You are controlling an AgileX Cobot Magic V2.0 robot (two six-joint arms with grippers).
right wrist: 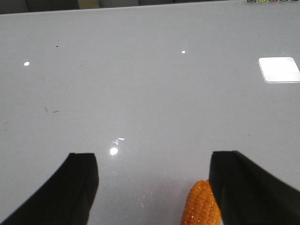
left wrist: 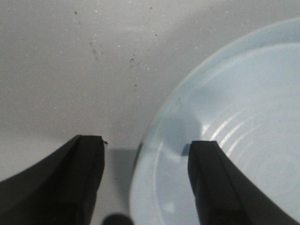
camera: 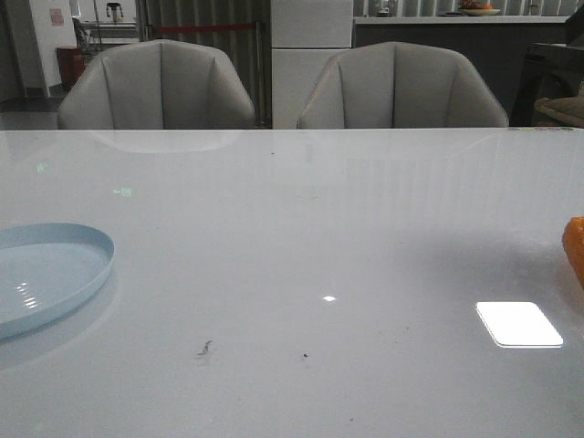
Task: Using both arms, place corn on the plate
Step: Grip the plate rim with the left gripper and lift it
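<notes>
Glossy orange bumpy corn (right wrist: 200, 206), pale blue round plate (camera: 55, 265), both uncovered

Orange corn (right wrist: 201, 206), pale blue plate (camera: 46, 274) apart

A pale, glossy table (camera: 292, 237) spreads beneath and ahead of both pincers, speckled with small dark marks (camera: 204, 348) and a bright rectangular light reflection (camera: 519, 324). Beyond its far edge, well ahead of them, stand 2 grey padded chairs (camera: 157, 85).

no legible text, label, brand or number shows on the table (camera: 292, 228) or anything around it.
</notes>
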